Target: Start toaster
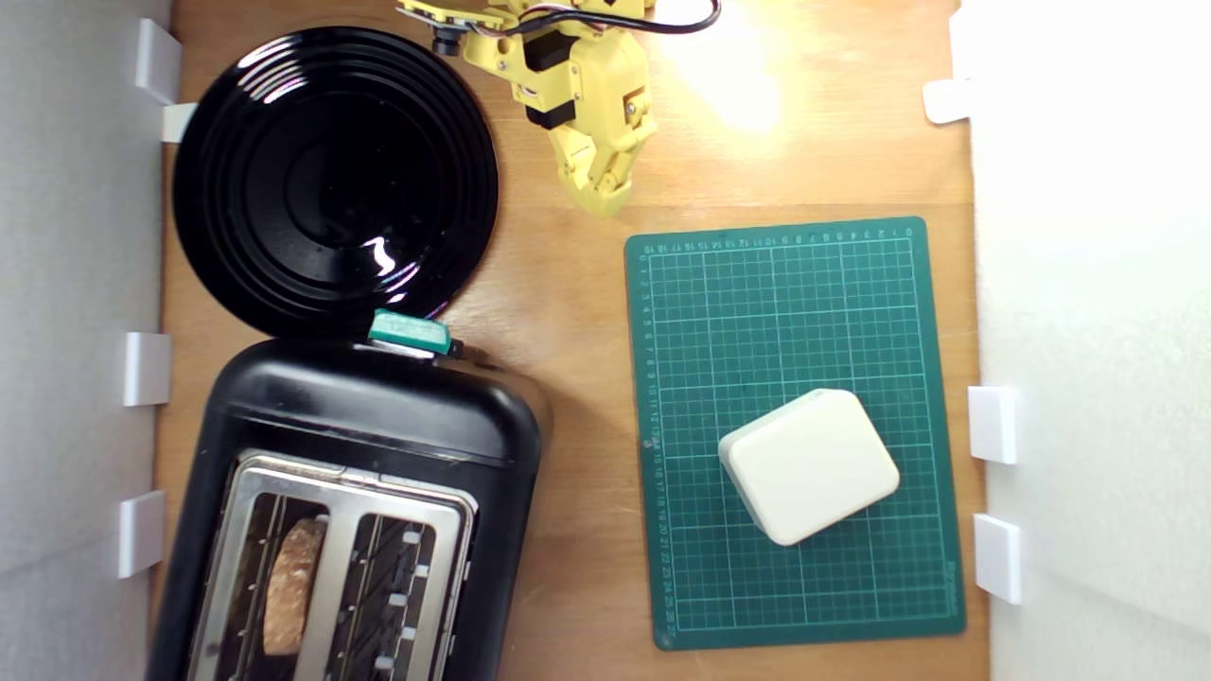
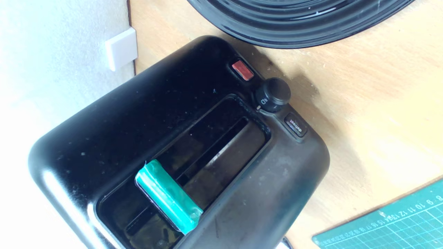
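Your wrist view fills with the toaster (image 2: 180, 145): teal lever (image 2: 168, 196), red button (image 2: 242, 70), knob (image 2: 272, 94). Only your exterior view shows bread (image 1: 291, 584) inside and the gripper (image 1: 605, 194), fingers pressed together.

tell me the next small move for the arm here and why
Probably bring the gripper down toward the teal lever on the toaster. The gripper hangs over bare wood beside the black plate, touching nothing, and bread already sits in one slot, so the lever is what's left.

Yellow plastic arm (image 1: 577, 85), black servos, black cable (image 1: 676, 24)
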Tool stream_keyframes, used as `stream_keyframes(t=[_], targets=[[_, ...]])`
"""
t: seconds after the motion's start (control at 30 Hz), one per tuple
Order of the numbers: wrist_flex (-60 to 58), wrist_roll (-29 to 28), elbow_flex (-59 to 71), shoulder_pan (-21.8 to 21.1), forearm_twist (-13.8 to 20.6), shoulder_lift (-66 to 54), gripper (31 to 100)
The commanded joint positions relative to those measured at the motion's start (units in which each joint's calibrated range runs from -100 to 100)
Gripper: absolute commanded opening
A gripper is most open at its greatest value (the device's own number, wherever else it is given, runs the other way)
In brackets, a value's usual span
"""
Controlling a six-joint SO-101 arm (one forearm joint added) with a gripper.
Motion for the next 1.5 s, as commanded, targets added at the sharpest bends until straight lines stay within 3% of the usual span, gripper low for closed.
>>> stream_keyframes(t=[0.0, 0.93, 1.17, 1.33, 1.47], targets=[[-0.18, 0.34, -0.25, 0.26, -0.32, -0.75, 31.4], [0.16, 6.63, -6.61, 2.24, 0.61, 0.25, 31.3], [2.21, 9.46, -20.97, 2.32, 0.61, 11.07, 31.3], [3.16, 14.28, -33.96, 8.43, 0.61, 24.06, 31.3], [3.24, 21.31, -39.69, 13.43, 1.36, 31.31, 31.3]])
